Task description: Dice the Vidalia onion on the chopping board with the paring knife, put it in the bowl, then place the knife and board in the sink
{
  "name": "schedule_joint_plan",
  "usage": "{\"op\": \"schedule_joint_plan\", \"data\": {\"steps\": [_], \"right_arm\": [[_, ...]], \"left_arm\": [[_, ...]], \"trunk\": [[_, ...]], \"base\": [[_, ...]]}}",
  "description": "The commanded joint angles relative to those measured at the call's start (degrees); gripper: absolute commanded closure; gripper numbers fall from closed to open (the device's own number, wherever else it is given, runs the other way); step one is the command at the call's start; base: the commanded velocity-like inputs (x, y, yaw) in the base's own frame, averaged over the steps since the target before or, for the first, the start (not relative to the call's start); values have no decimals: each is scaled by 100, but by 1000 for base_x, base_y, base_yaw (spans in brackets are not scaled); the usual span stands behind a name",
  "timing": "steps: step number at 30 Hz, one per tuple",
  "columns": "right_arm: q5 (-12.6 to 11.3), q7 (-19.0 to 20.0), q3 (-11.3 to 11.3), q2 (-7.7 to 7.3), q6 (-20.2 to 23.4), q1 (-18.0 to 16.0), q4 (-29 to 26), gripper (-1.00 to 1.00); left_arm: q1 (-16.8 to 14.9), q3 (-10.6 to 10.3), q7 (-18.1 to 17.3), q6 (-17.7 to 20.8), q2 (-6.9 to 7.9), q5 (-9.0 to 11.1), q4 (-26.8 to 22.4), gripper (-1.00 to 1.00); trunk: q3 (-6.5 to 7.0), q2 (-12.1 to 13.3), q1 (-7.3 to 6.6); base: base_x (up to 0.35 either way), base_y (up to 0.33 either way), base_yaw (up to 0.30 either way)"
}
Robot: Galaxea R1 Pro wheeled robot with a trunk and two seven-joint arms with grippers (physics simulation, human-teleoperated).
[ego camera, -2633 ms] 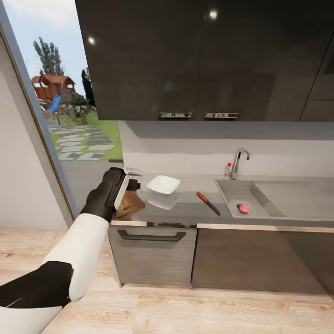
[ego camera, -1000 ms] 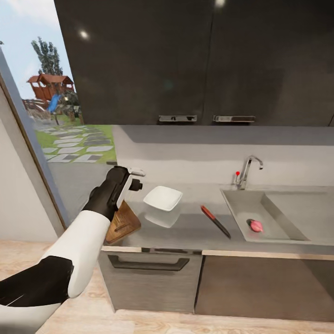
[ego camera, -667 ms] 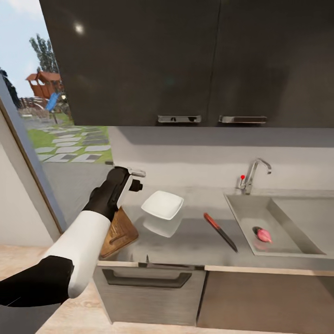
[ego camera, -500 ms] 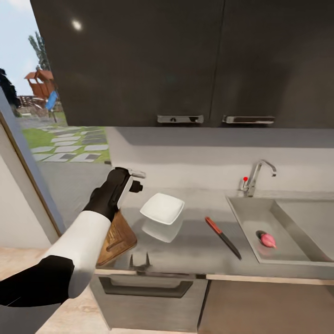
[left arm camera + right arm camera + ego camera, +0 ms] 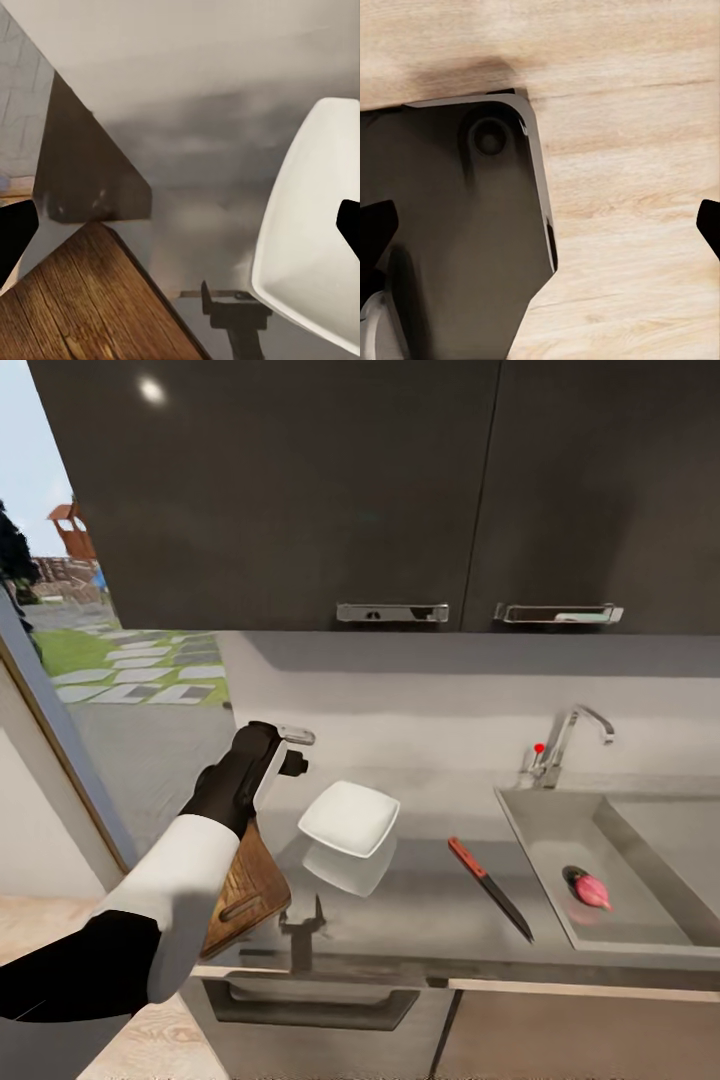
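The pinkish Vidalia onion (image 5: 592, 890) lies in the grey sink (image 5: 556, 844) by the drain, under the chrome tap (image 5: 568, 744). On the countertop (image 5: 420, 905) the red-handled paring knife (image 5: 489, 874) lies left of the sink. The white bowl (image 5: 350, 818) sits further left. The wooden chopping board (image 5: 247, 880) lies at the counter's left end, half covered by my left forearm. My left gripper (image 5: 297, 750) hangs open above the board and beside the bowl. The left wrist view has the board (image 5: 82, 311), the bowl (image 5: 307, 232) and the open left gripper (image 5: 180, 229). My right gripper (image 5: 540, 221) is open over the floor.
Dark wall cabinets (image 5: 400, 490) hang over the counter. A glass door (image 5: 60, 660) to a garden stands at the left. A drawer with a dark handle (image 5: 310, 1000) sits below the counter's edge. In the right wrist view the wooden floor (image 5: 637, 187) and my dark base (image 5: 450, 247) show.
The whole view has come closer to the counter and shifted, so the camera moved. My left arm keeps the same raised pose. Onion, knife, bowl and board lie where they were.
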Motion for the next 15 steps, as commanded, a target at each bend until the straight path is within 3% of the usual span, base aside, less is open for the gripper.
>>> {"op": "schedule_joint_plan", "data": {"steps": [1,15], "right_arm": [[-16,3,-17,0,-22,-5,6,-100],[-16,-6,-16,1,-22,-5,14,-100]], "left_arm": [[-4,-7,-17,25,0,-42,-1,-100],[6,-41,-52,19,-9,-42,42,-100]], "trunk": [[-22,-13,3],[-151,-13,3]], "base": [[8,0,0],[1,0,0]]}}
